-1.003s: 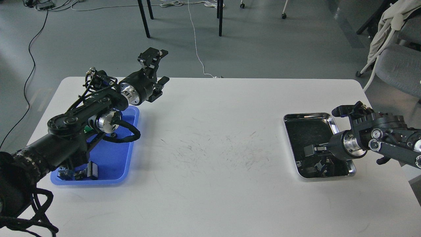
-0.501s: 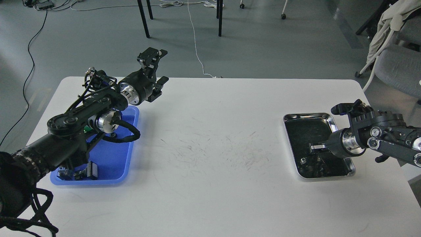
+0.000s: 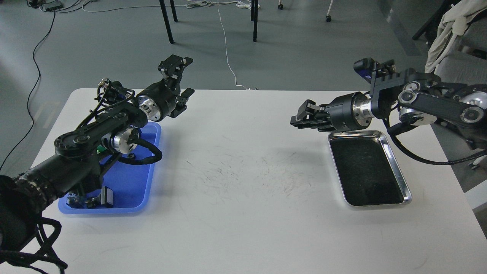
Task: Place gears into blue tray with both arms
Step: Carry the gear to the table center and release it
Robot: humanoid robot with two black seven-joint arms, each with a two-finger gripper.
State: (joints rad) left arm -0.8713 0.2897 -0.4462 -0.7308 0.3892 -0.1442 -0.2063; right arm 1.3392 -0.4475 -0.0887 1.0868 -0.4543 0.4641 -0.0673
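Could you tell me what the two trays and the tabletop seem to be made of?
The blue tray looks like moulded plastic: uniform bright colour, soft sheen, rounded rim. The other tray appears to be polished metal, probably steel, since its rim shines mirror-bright. The table looks like a matte white laminate or painted board, marked with fine dark scuffs.

blue tray [image 3: 146,182]: glossy plastic | steel tray [image 3: 397,173]: mirror-bright metal | table [image 3: 243,228]: matt white, scuffed
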